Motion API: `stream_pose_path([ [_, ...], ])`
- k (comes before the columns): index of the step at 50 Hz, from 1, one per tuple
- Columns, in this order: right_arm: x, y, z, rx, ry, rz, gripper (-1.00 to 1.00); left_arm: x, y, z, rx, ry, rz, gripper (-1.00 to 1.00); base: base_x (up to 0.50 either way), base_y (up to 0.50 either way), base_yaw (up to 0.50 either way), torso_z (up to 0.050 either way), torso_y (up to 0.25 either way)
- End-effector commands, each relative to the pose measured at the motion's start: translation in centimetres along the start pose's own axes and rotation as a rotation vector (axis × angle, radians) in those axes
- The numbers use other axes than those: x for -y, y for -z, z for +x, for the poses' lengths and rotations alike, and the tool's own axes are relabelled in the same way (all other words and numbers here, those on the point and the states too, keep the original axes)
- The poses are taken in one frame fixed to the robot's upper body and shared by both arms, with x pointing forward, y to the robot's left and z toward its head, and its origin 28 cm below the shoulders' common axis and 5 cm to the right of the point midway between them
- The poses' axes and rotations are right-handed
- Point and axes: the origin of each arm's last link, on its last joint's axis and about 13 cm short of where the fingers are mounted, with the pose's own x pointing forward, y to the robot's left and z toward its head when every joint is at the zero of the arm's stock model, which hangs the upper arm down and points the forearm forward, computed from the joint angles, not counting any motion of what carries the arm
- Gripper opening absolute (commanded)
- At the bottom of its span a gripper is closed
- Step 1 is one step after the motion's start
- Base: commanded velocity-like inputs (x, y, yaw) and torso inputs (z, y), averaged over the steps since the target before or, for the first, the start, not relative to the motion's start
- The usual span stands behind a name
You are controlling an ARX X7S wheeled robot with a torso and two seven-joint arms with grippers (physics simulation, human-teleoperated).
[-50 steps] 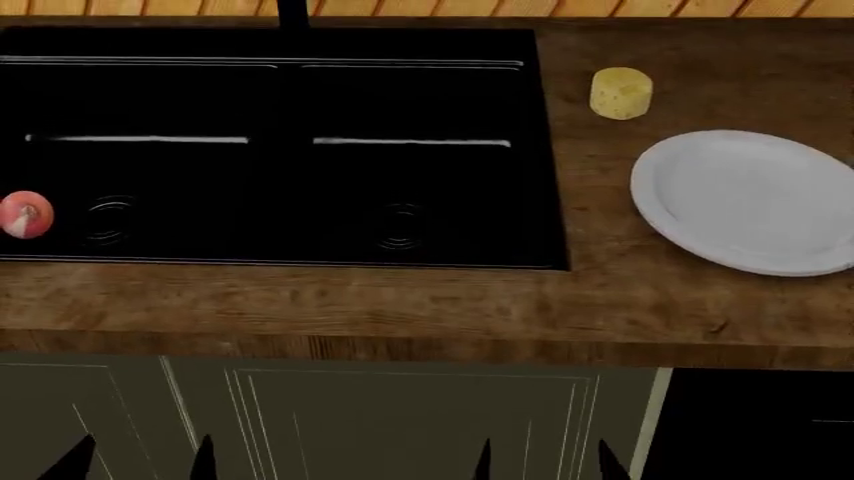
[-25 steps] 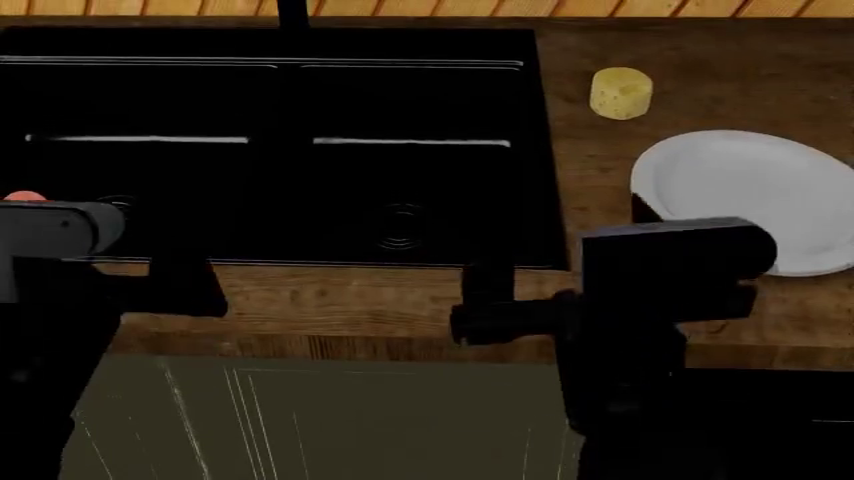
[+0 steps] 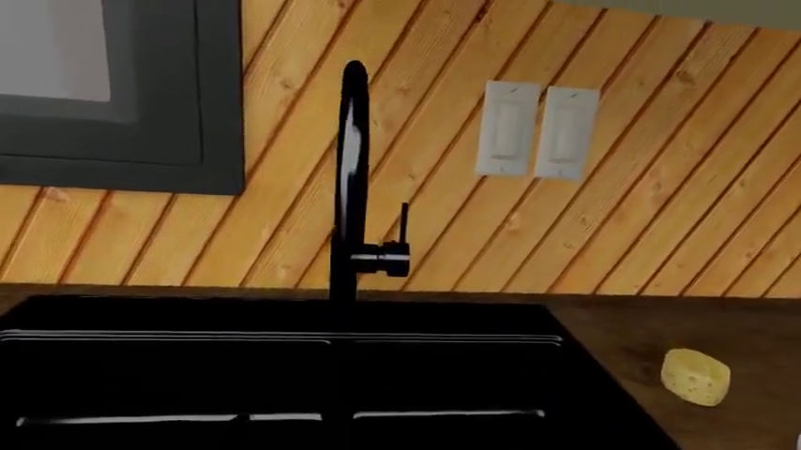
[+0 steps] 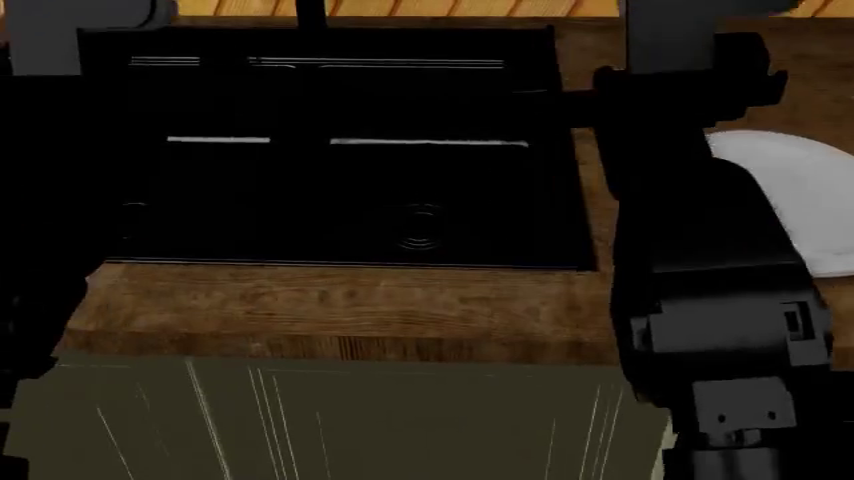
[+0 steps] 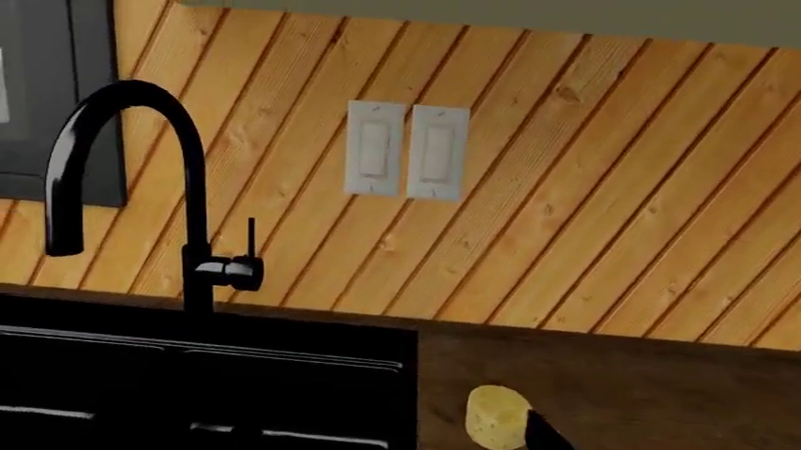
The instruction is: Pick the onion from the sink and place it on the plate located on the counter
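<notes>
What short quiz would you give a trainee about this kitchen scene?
1. True or false: the onion shows in the head view.
2. What lies on the counter beside the sink? A. cheese B. banana C. cup
3. Fill in: in the head view, the right arm partly covers the white ____.

Key: 1 false; 2 A; 3 plate.

Glossy black sink (image 4: 360,180) in a wood-grain counter (image 4: 334,305), smooth white plate (image 4: 801,190), planked wooden wall (image 3: 651,234).
</notes>
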Motion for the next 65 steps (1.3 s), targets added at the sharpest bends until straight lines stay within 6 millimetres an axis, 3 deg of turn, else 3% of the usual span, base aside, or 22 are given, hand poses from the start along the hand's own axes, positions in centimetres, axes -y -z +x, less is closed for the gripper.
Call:
stream_pose_path([
  [1, 0.2, -1.5, 0.8, 0.000, -0.015, 0.017, 1.00, 0.1, -0.6, 0.7, -0.010, -0.004, 0.011, 1.00, 0.00, 0.50, 0.00, 0.000, 0.000],
  [37, -0.8, -1.8, -0.1, -0.004, -0.066, 0.073, 1.00, -0.4, -1.7, -1.1, 0.010, -0.015, 0.051, 1.00, 0.00, 0.50, 0.00, 0.000, 0.000],
  [65, -1.0, -1.8, -0.4, -0.007, -0.081, 0.101, 1.00, -1.0, -1.0, -0.9, 0.013, -0.020, 0.048, 1.00, 0.00, 0.50, 0.00, 0.000, 0.000],
])
